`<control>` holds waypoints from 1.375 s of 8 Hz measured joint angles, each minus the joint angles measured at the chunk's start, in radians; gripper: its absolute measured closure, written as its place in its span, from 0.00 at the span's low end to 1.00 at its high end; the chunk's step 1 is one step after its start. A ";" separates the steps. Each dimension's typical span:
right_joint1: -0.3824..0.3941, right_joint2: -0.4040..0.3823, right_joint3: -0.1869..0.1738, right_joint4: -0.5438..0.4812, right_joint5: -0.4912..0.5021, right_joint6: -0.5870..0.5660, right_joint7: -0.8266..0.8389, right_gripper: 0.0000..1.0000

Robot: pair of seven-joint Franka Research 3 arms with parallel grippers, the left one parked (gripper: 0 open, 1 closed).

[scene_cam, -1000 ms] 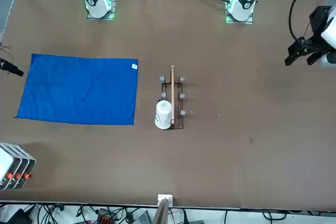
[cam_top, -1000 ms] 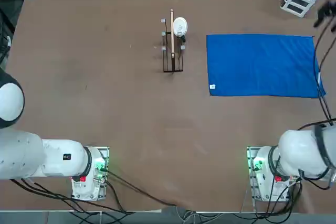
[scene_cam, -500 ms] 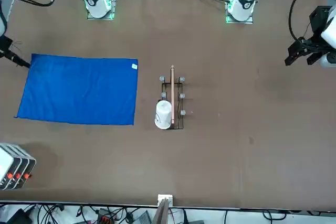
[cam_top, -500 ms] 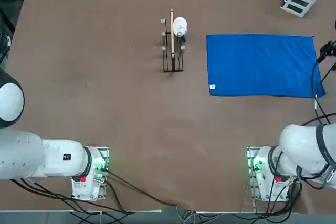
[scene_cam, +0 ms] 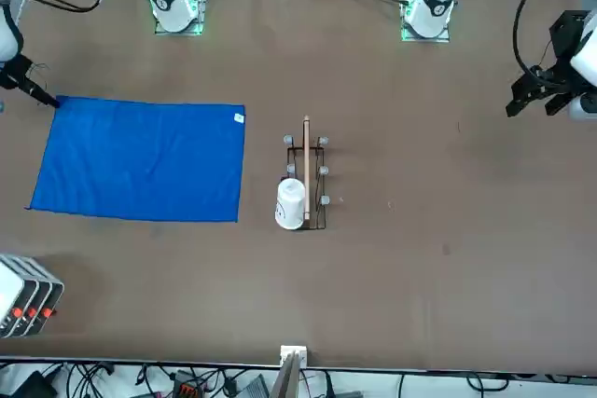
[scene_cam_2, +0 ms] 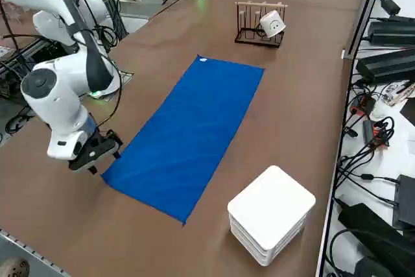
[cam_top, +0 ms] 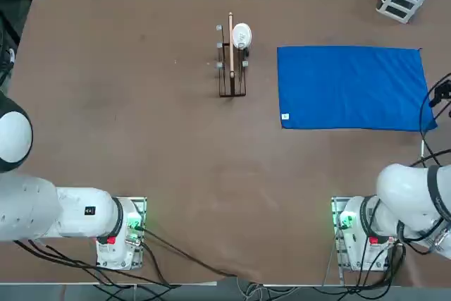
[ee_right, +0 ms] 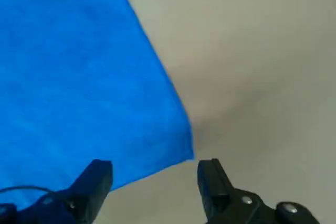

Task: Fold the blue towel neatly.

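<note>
Lying flat on the brown, smooth, matt surface (cam_top: pixel 141 146): one blue towel (cam_top: pixel 352 89), four-sided, plain woven-looking cloth, royal blue, faint creases, thin edges, corners spread out. It occupies the robot's far right part of the surface. One small white tag (cam_top: pixel 285 116) sits at the towel's near corner on the rack side.

One right gripper (ee_right: pixel 156 165), black, hovering at the towel's outer near corner. Two fingers (ee_right: pixel 100 177), dark and blunt-ended, set wide apart, nothing held; in the wrist view the cloth's pointed corner shows beyond the space between them.

One rack (scene_cam_2: pixel 259 30), dark thin wire, open-sided, left of the towel as the robot sees it and apart from it. One pale wooden rod (scene_cam_2: pixel 261 4) runs along its top. Several small pale round tips on its wires.

One cup (scene_cam_2: pixel 272 24), white, rounded, glossy, tilted on the rack, a small dark marking on its side.

One white container (scene_cam_2: pixel 272 205), hard, square-topped with rounded corners, ribbed sides, several small orange-red round parts; stands beyond the towel, well apart from the rack.
</note>
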 joint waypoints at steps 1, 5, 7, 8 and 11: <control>-0.020 0.020 0.000 0.000 0.000 0.021 -0.010 0.02; -0.044 0.092 0.002 -0.002 0.002 0.087 -0.010 0.07; -0.045 0.108 0.002 -0.002 0.005 0.104 -0.004 0.10; -0.045 0.113 0.003 -0.002 0.006 0.109 0.000 0.12; -0.046 0.116 0.003 -0.002 0.007 0.111 0.003 0.32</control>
